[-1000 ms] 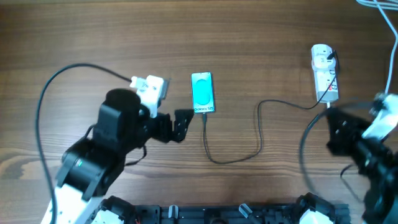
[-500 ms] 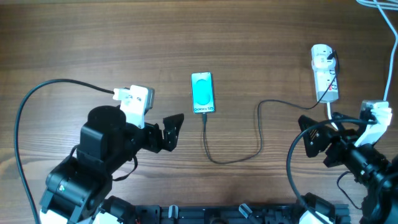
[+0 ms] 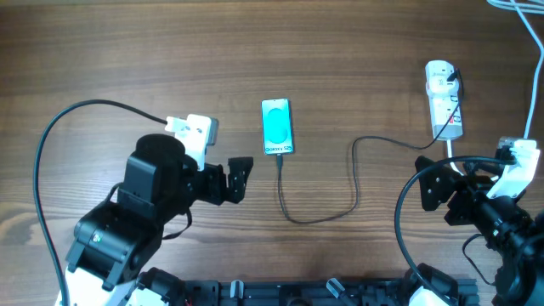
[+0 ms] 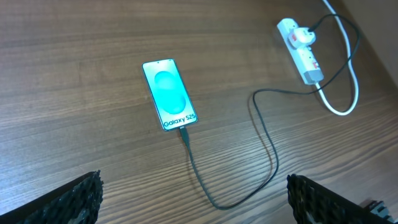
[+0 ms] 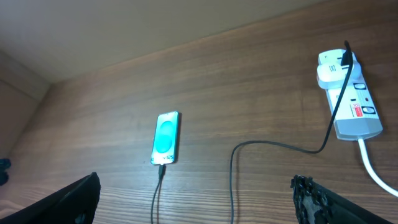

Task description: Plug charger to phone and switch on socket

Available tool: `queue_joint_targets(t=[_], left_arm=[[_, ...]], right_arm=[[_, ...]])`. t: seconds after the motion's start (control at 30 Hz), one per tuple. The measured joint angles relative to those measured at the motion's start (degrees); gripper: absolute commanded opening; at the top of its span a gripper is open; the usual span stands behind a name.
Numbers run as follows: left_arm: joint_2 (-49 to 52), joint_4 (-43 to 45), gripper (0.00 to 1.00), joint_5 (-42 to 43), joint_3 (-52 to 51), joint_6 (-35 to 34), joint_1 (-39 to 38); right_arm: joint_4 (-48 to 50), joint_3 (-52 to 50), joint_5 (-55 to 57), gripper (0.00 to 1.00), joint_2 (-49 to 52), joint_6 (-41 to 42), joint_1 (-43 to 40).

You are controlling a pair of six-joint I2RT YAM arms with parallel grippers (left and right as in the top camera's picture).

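Observation:
The phone (image 3: 277,126) lies flat mid-table, its teal screen lit, and also shows in the wrist views (image 4: 169,94) (image 5: 166,137). The charger (image 3: 353,183), a thin black cable, meets the phone's near edge with its connector, loops toward me and runs right to its plug in the socket (image 3: 442,100). That white socket (image 5: 349,99) lies at the far right with red-marked switches. My left gripper (image 3: 236,180) hangs open to the left of the cable loop, nothing between its fingers (image 4: 68,199). My right gripper (image 3: 432,192) stands open near the socket's near end, empty.
A thick white cord (image 5: 373,171) leaves the socket's near end toward the right edge. The same cord (image 3: 518,17) crosses the far right corner. A black rail (image 3: 280,293) runs along the table's front edge between the arm bases.
My right gripper has opened and drawn back from the socket toward the front edge. The left arm backed off leftward from the phone's cable, jaws still open.

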Motion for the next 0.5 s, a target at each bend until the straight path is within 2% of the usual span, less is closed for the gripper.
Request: queue_joint_targets(t=[0.5], left_arm=[[5.05,-0.26,1.0,-0.2,0.0,0.0,-0.92]], right_arm=[[0.0,0.0,0.02,1.0,0.0,0.0,0.0]])
